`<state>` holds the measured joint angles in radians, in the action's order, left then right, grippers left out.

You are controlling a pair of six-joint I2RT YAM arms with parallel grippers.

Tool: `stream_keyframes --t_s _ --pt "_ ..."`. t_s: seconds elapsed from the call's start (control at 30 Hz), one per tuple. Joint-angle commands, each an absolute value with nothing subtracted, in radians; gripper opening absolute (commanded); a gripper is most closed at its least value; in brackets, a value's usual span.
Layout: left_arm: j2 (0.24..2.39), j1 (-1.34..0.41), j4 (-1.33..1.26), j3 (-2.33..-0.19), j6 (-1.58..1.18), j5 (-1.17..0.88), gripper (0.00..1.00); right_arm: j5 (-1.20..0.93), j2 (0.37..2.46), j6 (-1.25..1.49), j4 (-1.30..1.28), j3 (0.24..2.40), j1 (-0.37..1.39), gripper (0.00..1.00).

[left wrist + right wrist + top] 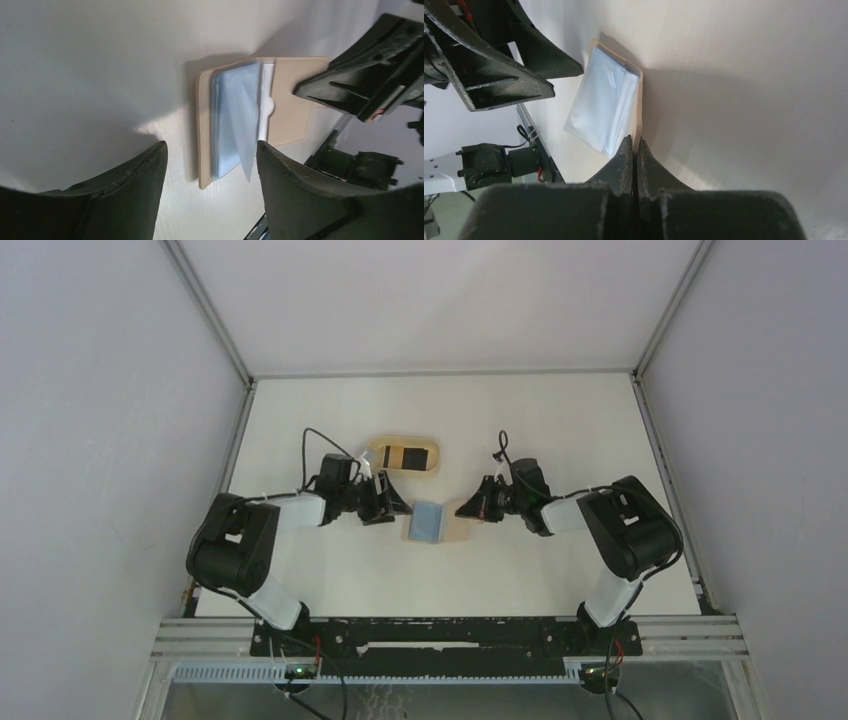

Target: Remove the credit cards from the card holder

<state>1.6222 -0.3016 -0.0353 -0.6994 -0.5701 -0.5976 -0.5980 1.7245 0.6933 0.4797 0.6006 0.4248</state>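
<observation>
The card holder [455, 524] lies open on the table between the two arms, tan outside with pale blue plastic sleeves [235, 120] fanned up from its left half. No credit cards can be told apart inside the sleeves. My left gripper [392, 506] is open just left of the holder, and in the left wrist view [211, 146] the holder's near edge lies beyond its fingertips, untouched. My right gripper [634, 142] is shut on the thin tan edge of the holder's [639, 107] right flap. In the top view the right gripper [472, 508] sits at that flap.
An oval light-wood tray [377, 454] stands just behind the holder with a dark flat item [410, 456] lying in it. White walls close off the table at the left, right and back. The two grippers are close together over the holder.
</observation>
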Motion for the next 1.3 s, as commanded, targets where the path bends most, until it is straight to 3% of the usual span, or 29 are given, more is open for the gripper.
stream_keyframes --t_s 0.0,0.37,0.5,0.63,0.77,0.87,1.13,1.27 --pt "1.612 -0.285 -0.354 -0.587 -0.742 -0.608 0.71 -0.658 1.750 0.719 0.578 0.606 0.416 0.00" --pt "1.740 -0.316 -0.952 -0.435 -1.108 -0.757 0.69 -0.692 1.793 0.746 0.642 0.606 0.415 0.00" --pt "1.771 -0.319 -1.144 -0.372 -1.215 -0.757 0.60 -0.701 1.807 0.757 0.660 0.606 0.416 0.00" --pt "1.758 -0.315 -1.185 -0.311 -1.207 -0.724 0.41 -0.702 1.800 0.748 0.654 0.606 0.414 0.00" --pt "1.764 -0.311 -1.250 -0.284 -1.223 -0.706 0.39 -0.708 1.803 0.747 0.657 0.606 0.414 0.00" --pt "1.786 -0.312 -1.292 -0.291 -1.245 -0.704 0.32 -0.712 1.807 0.749 0.664 0.606 0.418 0.00" --pt "1.808 -0.312 -1.320 -0.292 -1.259 -0.711 0.28 -0.713 1.805 0.743 0.655 0.606 0.420 0.00" --pt "1.809 -0.313 -1.319 -0.292 -1.252 -0.722 0.37 -0.713 1.808 0.741 0.654 0.606 0.420 0.00"
